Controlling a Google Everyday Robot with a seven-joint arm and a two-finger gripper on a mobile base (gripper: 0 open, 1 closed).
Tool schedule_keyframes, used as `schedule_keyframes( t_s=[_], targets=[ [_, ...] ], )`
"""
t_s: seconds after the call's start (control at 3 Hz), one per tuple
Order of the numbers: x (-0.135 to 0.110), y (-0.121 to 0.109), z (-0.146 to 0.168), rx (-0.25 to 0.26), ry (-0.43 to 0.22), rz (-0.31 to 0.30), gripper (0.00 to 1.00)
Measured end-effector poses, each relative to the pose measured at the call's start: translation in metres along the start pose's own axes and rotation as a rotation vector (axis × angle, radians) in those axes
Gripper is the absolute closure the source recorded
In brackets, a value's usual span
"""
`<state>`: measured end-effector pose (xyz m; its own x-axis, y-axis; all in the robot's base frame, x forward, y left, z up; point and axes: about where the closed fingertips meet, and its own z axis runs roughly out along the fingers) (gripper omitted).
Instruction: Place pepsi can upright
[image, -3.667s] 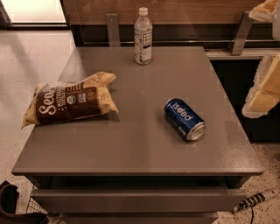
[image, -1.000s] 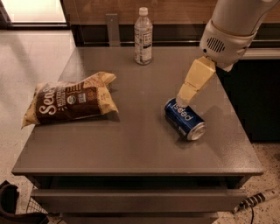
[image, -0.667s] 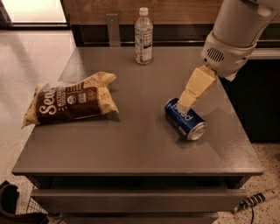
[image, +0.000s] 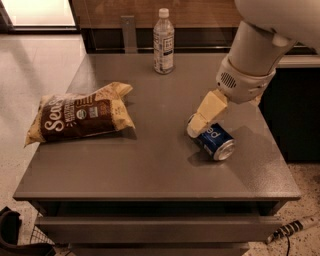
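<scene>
The pepsi can (image: 216, 141) is dark blue with white lettering and lies on its side on the right part of the grey table (image: 150, 170), its silver top pointing to the front right. My gripper (image: 196, 129) has come down from the upper right and its cream tip sits at the can's far left end, touching or just over it. The far end of the can is hidden behind the gripper.
A brown snack bag (image: 80, 116) lies on the left of the table. A clear plastic bottle (image: 163, 41) stands upright at the back middle. The table's right edge is close to the can. A dark counter stands to the right.
The arm has come in from the right and dropped down to the can's far end. The can has not moved and still lies on its side.
</scene>
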<state>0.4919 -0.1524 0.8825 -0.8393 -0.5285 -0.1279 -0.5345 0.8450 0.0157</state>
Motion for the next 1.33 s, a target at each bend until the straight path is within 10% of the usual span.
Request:
schedule_keyframes(
  t_s=[1.0, 1.33],
  targets=[
    [-0.001, 0.008, 0.031, -0.011, 0.078, 0.033, 0.00],
    [0.007, 0.003, 0.031, 0.009, 0.080, 0.069, 0.13]
  ],
)
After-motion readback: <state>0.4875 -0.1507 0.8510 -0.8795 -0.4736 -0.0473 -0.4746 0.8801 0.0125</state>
